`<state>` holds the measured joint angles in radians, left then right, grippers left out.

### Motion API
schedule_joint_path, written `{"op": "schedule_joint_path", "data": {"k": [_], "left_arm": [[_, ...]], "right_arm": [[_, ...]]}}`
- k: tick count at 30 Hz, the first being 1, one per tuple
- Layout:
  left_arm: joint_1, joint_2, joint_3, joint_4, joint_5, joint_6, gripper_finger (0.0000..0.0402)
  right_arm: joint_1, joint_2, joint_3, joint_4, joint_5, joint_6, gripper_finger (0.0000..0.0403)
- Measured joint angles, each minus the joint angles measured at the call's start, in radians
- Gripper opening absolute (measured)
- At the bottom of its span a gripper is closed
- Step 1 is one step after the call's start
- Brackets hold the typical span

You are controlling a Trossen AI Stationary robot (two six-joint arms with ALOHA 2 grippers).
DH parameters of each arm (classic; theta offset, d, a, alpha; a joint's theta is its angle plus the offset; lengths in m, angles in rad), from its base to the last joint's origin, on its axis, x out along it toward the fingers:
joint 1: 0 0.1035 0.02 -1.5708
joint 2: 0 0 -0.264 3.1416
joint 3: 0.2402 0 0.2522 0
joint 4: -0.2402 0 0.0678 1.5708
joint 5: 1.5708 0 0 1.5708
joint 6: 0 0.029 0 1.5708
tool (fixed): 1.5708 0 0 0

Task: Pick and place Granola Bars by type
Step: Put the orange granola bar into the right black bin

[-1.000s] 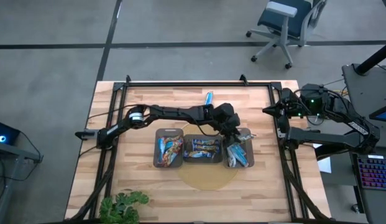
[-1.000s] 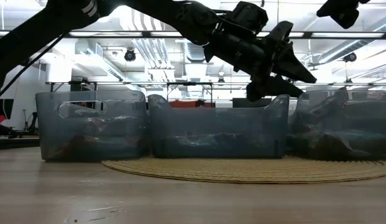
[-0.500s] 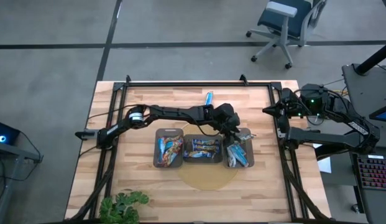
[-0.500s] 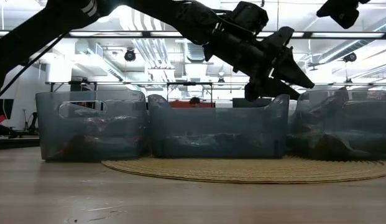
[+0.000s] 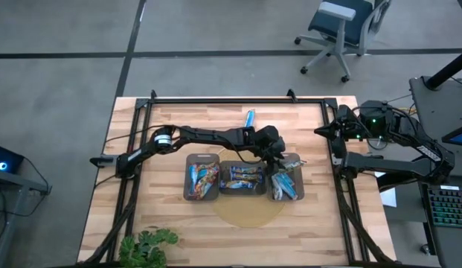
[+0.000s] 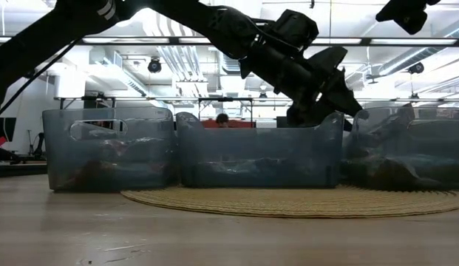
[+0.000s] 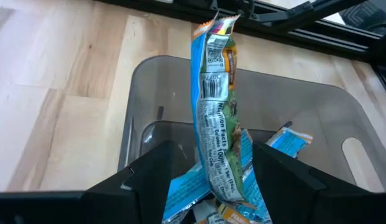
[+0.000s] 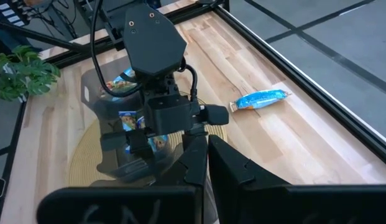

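My left gripper [image 5: 274,154] [image 7: 211,149] hangs open over the far end of the right tray [image 5: 297,159]. One bar [image 7: 214,106] with a blue-edged, green and orange wrapper stands between its fingers, touching neither. The bar's lower end sits among the blue bars [image 7: 186,193] in that tray, and its upper end leans over the tray's right wall. The left tray [image 5: 189,179] and middle tray [image 5: 242,165] hold mixed orange and blue bars. A single blue bar [image 5: 250,117] [image 8: 261,99] lies on the bare wood beyond the trays. My right gripper [image 5: 321,132] waits shut at the table's right edge.
All three trays stand in a row, the middle one on a round woven mat [image 5: 249,210] [image 6: 303,201]. A potted plant [image 5: 147,246] sits at the near left corner. A black frame [image 5: 238,100] runs around the table. Bare wood lies on the far and near sides of the trays.
My left gripper has come down a little toward the right tray's far wall and tipped slightly; in the low view its fingers now reach the tray's rim.
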<state>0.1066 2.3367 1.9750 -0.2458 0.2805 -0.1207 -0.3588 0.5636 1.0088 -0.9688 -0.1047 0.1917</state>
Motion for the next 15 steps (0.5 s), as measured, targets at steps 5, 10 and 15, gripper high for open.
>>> {"op": "schedule_joint_path", "data": {"k": [5,10,15], "left_arm": [[-0.002,0.0,-0.001,0.001,-0.001,0.014,0.0202],[-0.005,0.0,-0.001,0.007,0.0,0.016,0.0202],[-0.01,0.0,-0.001,0.01,0.0,0.015,0.0202]], "right_arm": [[0.0,0.0,0.0,0.0,0.0,0.0,0.0008],[0.0,0.0,0.0,0.0,0.0,0.0,0.0008],[0.0,0.0,0.0,0.0,0.001,0.0,0.0008]]}}
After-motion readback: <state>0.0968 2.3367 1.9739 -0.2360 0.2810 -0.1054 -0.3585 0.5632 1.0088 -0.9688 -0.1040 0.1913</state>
